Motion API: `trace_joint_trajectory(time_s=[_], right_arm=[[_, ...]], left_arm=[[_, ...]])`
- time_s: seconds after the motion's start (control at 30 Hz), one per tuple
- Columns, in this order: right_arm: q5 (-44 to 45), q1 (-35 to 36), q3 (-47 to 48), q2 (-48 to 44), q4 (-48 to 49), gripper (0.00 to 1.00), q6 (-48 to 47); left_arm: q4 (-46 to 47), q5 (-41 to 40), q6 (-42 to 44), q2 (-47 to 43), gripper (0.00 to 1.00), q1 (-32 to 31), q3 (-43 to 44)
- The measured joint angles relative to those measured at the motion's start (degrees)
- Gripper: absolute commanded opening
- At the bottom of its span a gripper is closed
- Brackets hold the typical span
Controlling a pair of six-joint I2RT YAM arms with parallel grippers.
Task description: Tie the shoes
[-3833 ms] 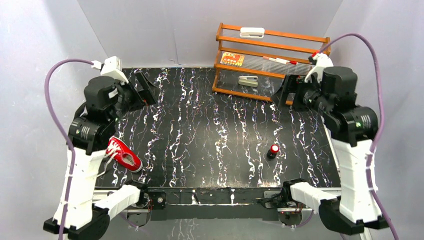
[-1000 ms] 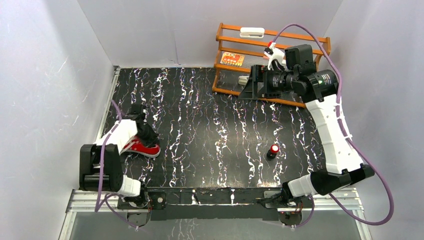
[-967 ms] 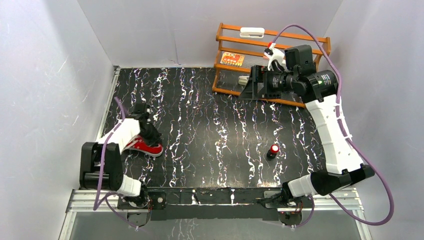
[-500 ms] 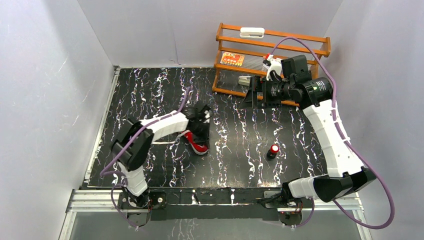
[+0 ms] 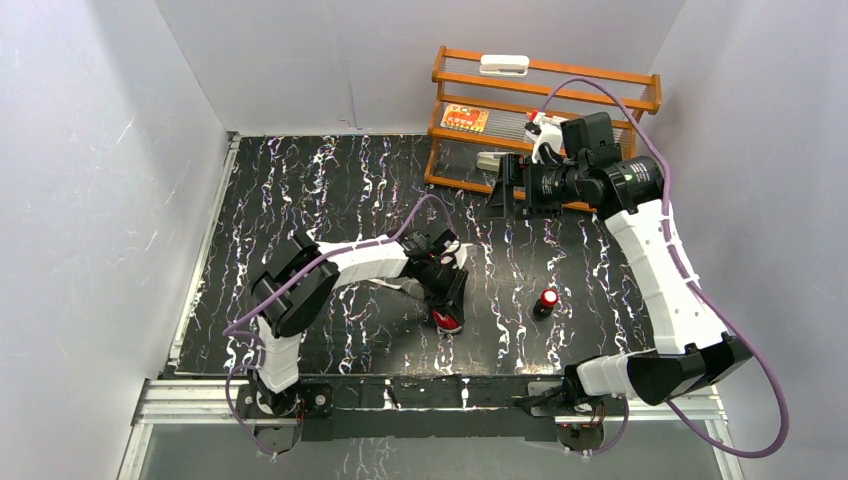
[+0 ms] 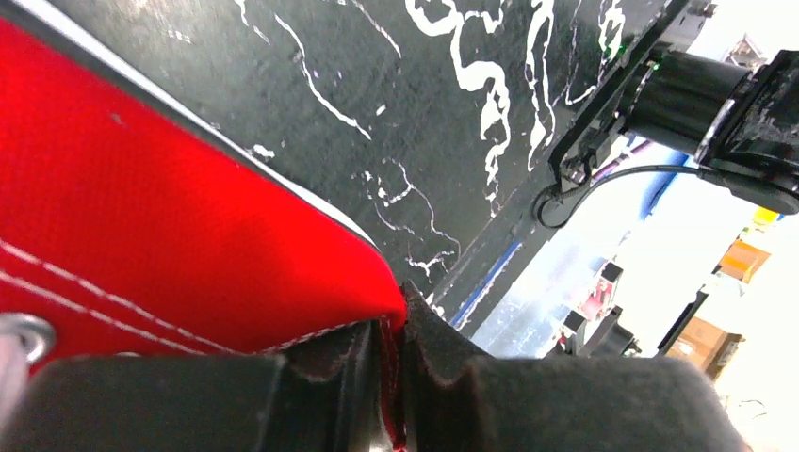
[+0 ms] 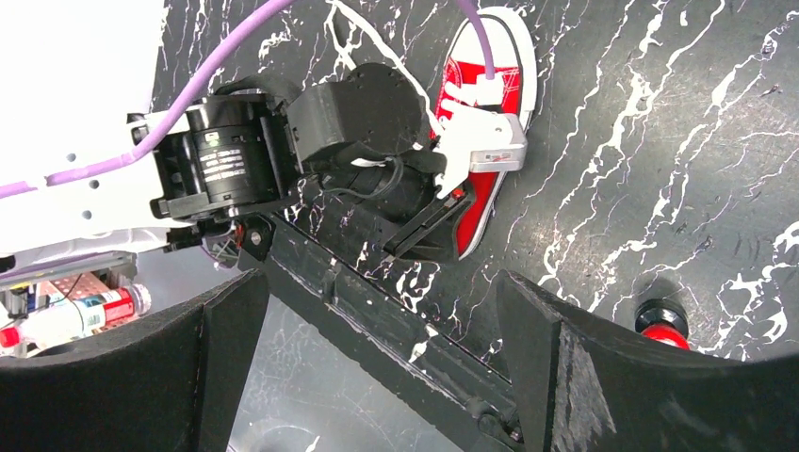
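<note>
The red shoe [image 5: 449, 321] lies near the middle of the black marbled table [image 5: 330, 190], mostly hidden under my left gripper [image 5: 447, 297]. In the left wrist view red canvas [image 6: 141, 245] fills the left side. There my left gripper [image 6: 396, 377] is shut on a thin edge of that fabric. The right wrist view looks down on the shoe [image 7: 482, 202], its white toe cap pointing away from the table's near edge, with the left gripper [image 7: 429, 221] at its heel end. My right gripper [image 5: 500, 190] hangs high at the back right, open and empty [image 7: 377, 377].
A small red-and-black cylinder [image 5: 547, 300] stands on the table right of the shoe, also in the right wrist view [image 7: 662, 320]. A wooden rack [image 5: 545, 120] with small items stands at the back right. The table's near edge [image 7: 377, 301] runs just below the shoe.
My left gripper has carried the shoe from the table's left edge to right of centre, turning it. The right arm has shifted slightly and stays open.
</note>
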Motion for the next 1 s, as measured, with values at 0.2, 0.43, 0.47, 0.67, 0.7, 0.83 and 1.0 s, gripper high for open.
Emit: trace_joint_trajectory(time_s=[0.2, 0.43, 0.47, 0.67, 0.7, 0.83, 1.0], right_arm=[[0.6, 0.0, -1.4, -0.1, -0.2, 0.99, -0.1], [4.4, 0.0, -3.2, -0.3, -1.4, 0.98, -2.1], [5.0, 0.0, -3.7, -0.3, -1.6, 0.99, -2.6], [5.0, 0.1, -7.6, -0.2, -1.5, 0.97, -5.8], [4.8, 0.2, -8.5, 0.0, -1.3, 0.95, -6.2], [4.8, 3.1, -11.1, 2.8, 1.8, 0.91, -6.7], [6.6, 12.3, -11.5, 11.5, 8.7, 0.86, -6.6]], left_arm=[[-0.8, -1.0, 0.4, -6.2, 0.73, -0.5, -2.8], [-4.8, -7.3, 0.7, -21.7, 0.92, 0.4, -4.5], [-5.5, -7.8, 0.7, -24.4, 0.93, 1.3, -5.0], [-7.5, -10.1, -1.5, -39.4, 0.93, 11.5, -13.5], [-7.7, -10.6, -2.5, -41.6, 0.93, 13.9, -15.5], [-10.9, -15.0, -8.0, -49.0, 0.94, 21.1, -20.2], [-16.5, -21.0, -14.7, -56.2, 0.95, 22.3, -19.2]])
